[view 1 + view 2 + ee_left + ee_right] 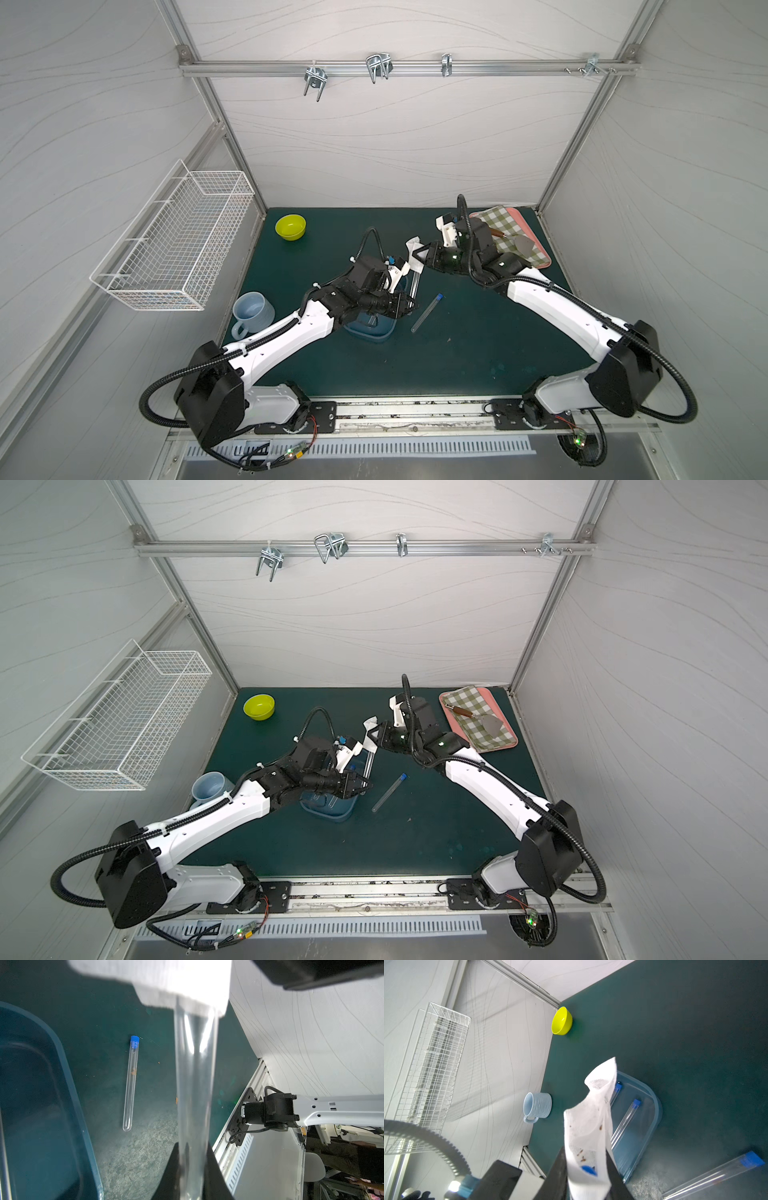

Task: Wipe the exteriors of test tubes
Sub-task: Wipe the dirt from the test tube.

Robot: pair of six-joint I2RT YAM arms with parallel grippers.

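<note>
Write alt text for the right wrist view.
The right tool pinches a stained white wipe over a blue-capped test tube. Beyond, a blue tray holds two more tubes; another tube lies on the green mat, with a mug and yellow bowl by the wall.

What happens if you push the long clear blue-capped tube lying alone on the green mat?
It would probably roll: the clear blue-capped tube is round and lies flat. It looks hollow, so likely light. Its smooth wall may be slippery.

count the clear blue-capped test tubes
4 test tubes: one in the left end effector, its capped end wrapped in the white paper wipe; one loose on the green mat; two in the translucent blue tray.
</note>
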